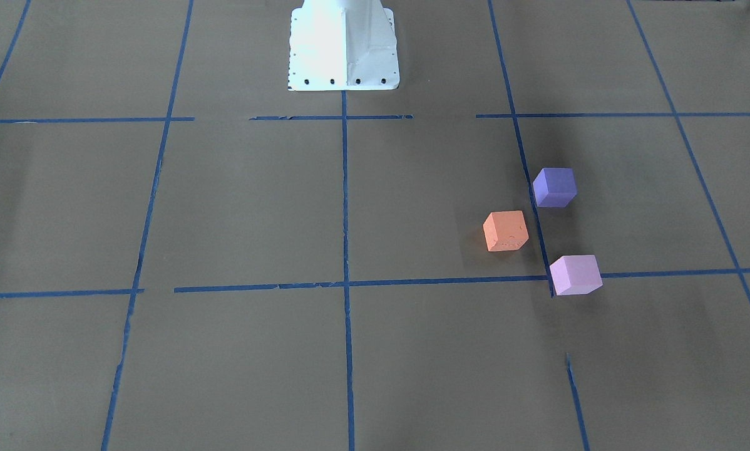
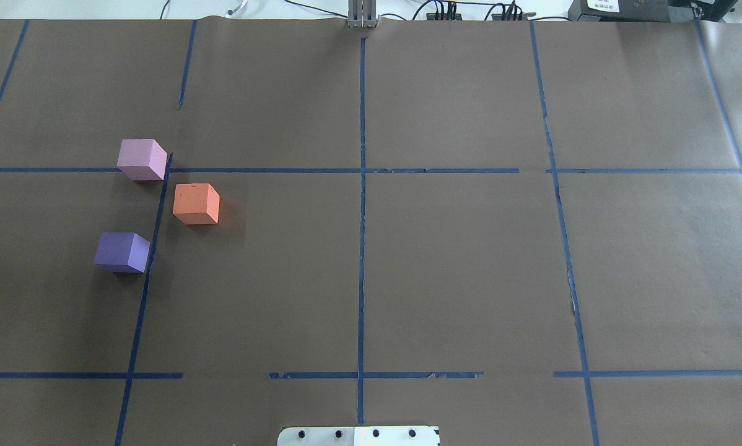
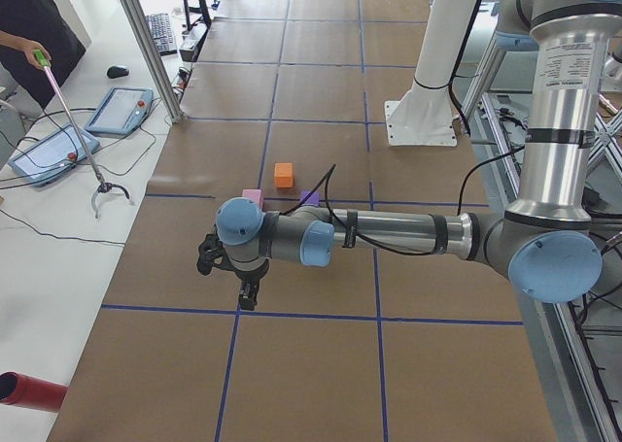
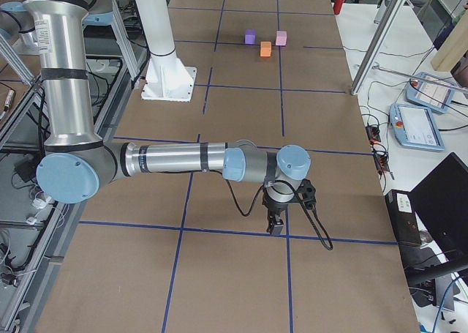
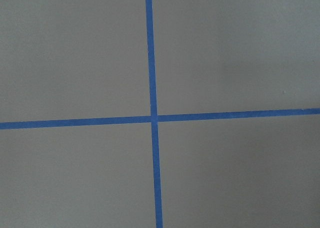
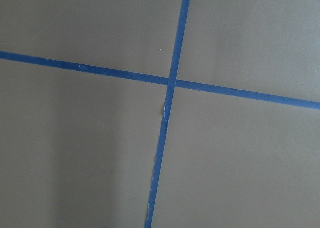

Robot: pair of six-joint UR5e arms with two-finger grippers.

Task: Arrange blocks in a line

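Observation:
Three cubes sit apart on the brown paper on the robot's left half. The orange block (image 2: 196, 203) (image 1: 506, 230) lies between the pale pink-lilac block (image 2: 141, 159) (image 1: 575, 274), farther from the base, and the blue-violet block (image 2: 122, 251) (image 1: 554, 186), nearer the base. They form a bent cluster, not touching. My left gripper (image 3: 248, 296) shows only in the exterior left view, hanging over the paper away from the blocks; I cannot tell whether it is open or shut. My right gripper (image 4: 276, 227) shows only in the exterior right view, far from the blocks; I cannot tell its state either. Both wrist views show only tape crosses.
The white robot base plate (image 2: 358, 435) (image 1: 344, 47) stands at the table's near middle edge. Blue tape lines (image 2: 362, 217) grid the paper. An operator holds a grabber stick (image 3: 73, 121), and tablets (image 3: 119, 110) lie on the side bench, a red cylinder (image 3: 29, 391) at its near end.

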